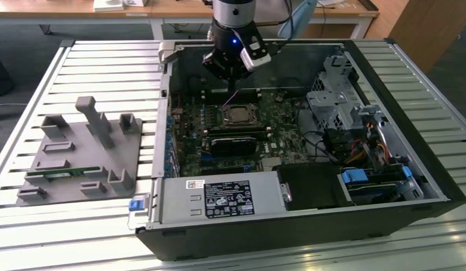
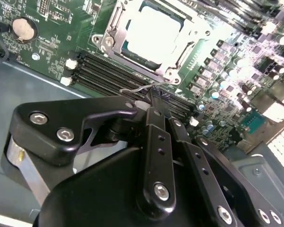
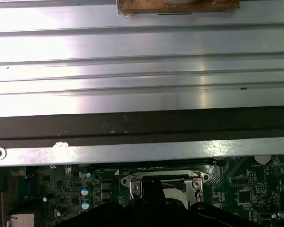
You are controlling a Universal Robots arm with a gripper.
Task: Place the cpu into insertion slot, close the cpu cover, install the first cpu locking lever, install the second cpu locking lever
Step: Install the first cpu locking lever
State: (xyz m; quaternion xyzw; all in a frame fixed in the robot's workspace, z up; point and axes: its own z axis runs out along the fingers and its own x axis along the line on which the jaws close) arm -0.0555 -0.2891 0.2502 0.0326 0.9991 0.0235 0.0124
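- Silver cpu [image 2: 154, 33] lies in the insertion slot [image 2: 114, 21], near the middle of the green board [image 2: 52, 52], under the shut cpu cover [image 2: 132, 56].
- The gripper [image 2: 156, 100] has its jaws pressed together, its tip right at a thin wire locking lever [image 2: 139, 89].
- If the tip slips, the springy lever may snap back.
- The tip could also scratch the memory slots [image 2: 104, 71].

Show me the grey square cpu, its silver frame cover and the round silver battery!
cpu [image 2: 154, 33], second wrist view, face centre.
cpu cover [image 2: 142, 59], second wrist view, frame edge.
round battery [image 2: 24, 29], second wrist view, middle.
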